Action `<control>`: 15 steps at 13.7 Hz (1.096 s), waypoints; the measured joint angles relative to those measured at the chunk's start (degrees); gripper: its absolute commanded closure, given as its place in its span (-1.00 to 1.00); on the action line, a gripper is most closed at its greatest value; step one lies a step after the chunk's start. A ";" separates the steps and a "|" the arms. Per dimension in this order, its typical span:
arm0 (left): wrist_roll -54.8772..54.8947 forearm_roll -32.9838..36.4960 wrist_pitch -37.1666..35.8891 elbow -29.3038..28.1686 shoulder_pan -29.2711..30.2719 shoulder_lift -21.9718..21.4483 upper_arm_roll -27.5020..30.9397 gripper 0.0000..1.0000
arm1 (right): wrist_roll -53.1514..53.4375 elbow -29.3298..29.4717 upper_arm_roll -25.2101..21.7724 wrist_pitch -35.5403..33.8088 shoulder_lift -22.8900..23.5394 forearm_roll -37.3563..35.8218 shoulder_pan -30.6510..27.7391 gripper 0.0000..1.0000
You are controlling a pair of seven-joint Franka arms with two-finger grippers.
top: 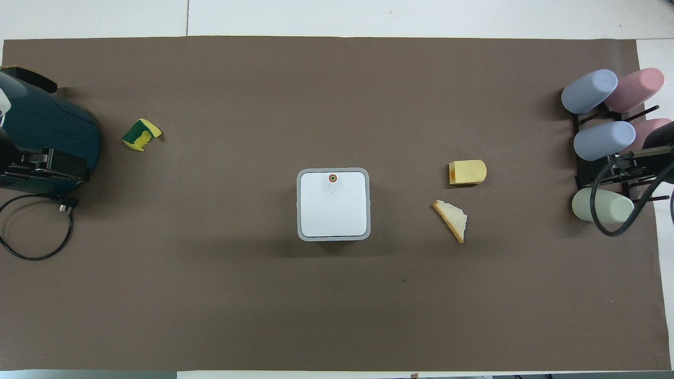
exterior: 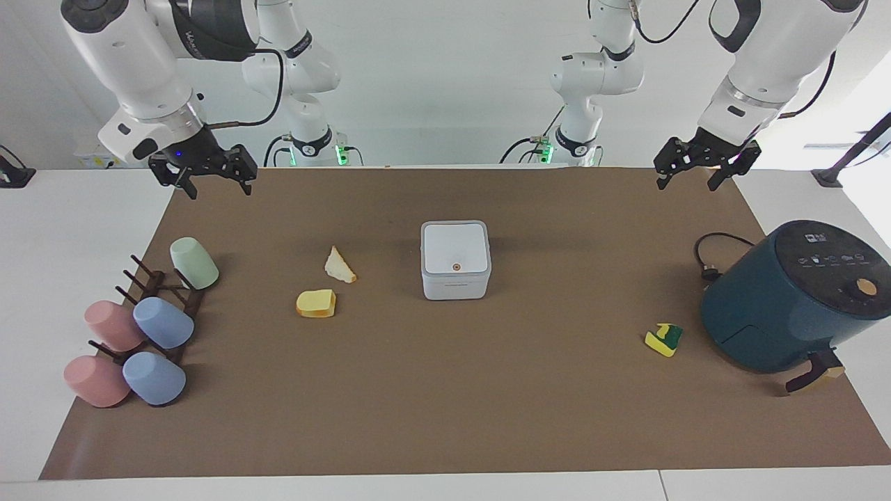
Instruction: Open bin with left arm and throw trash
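In the middle of the brown paper mat (exterior: 445,417) covering the white tabletop (exterior: 69,229), the small white square plastic bin (exterior: 455,259) is sitting with its hinged lid down flat, the tiny orange button (exterior: 456,266) showing on top. Nothing of the task looks done yet: the lid is not yet opened and all three scraps are lying out on the mat. The pale triangular foam wedge with a tan crust (exterior: 340,266) and the yellow orange-edged slice (exterior: 316,303) are resting beside the bin toward the right arm's end, while the yellow-and-green sponge piece (exterior: 664,339) is lying well apart toward the left arm's end, near the big dark teal air fryer (exterior: 793,296). The left gripper (exterior: 702,174) is hanging high above the mat's end by the air fryer, its fingers spread wide and holding nothing; the right gripper (exterior: 212,178) is waiting likewise, open and empty. Pastel cups (exterior: 163,322) are lying tipped on a dark wooden rack at the right arm's end. A plain white wall is closing off the room.
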 measured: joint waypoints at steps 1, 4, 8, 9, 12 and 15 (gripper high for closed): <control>0.07 0.00 0.00 -0.02 0.00 0.00 0.00 -1.00 | 0.00 0.00 -0.02 0.00 -0.02 0.00 0.00 -1.00; 0.21 0.00 0.06 -0.13 0.01 0.00 0.04 -1.00 | 0.01 0.03 -0.35 0.00 -0.02 0.00 0.01 -1.00; 0.20 0.00 0.55 -0.18 -0.16 -0.01 -0.05 -0.10 | 1.29 0.19 -1.49 0.00 -0.15 0.00 0.01 -1.00; 0.15 -0.06 1.13 -0.26 -0.56 -0.02 -0.28 0.53 | 1.71 0.19 -1.63 0.00 -0.15 0.00 0.00 -1.00; -2.54 -0.16 4.77 -2.42 -6.36 -0.55 -0.61 1.00 | 1.96 0.08 -1.69 0.00 -0.07 0.00 0.17 -1.00; -8.74 -0.17 12.55 -7.31 -13.85 -1.74 -0.96 1.00 | 2.01 0.04 -1.78 0.04 0.04 0.00 0.13 -1.00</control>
